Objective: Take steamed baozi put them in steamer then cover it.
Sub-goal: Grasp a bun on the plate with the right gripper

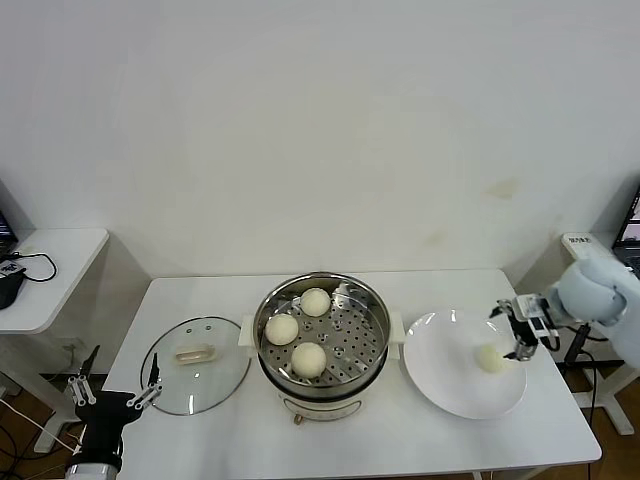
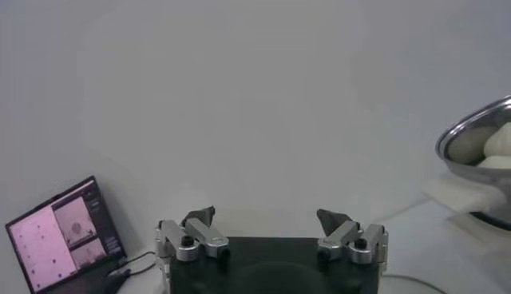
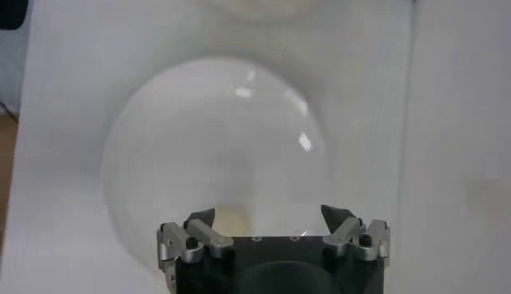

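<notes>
Both pairs of jaws stood wide apart, clamped on nothing. Three smooth cream-white steamed baozi (image 1: 309, 358) sat on the perforated tray of the round shiny stainless-steel steamer (image 1: 372, 318) at the table's middle; the fourth bun (image 1: 490, 358) lay on the flat white plate (image 1: 450, 375) just right of it, with the right gripper (image 1: 512, 330) hovering close beside it. Left of the steamer lay the clear glass cover (image 1: 196, 378) with its cream handle, near the left gripper (image 1: 113, 393) at the table's front-left corner. No writing was legible. Everything rested on a white table (image 1: 400, 445) against a plain white wall (image 1: 320, 130); an open laptop (image 2: 64, 236) showed in the left wrist view.
</notes>
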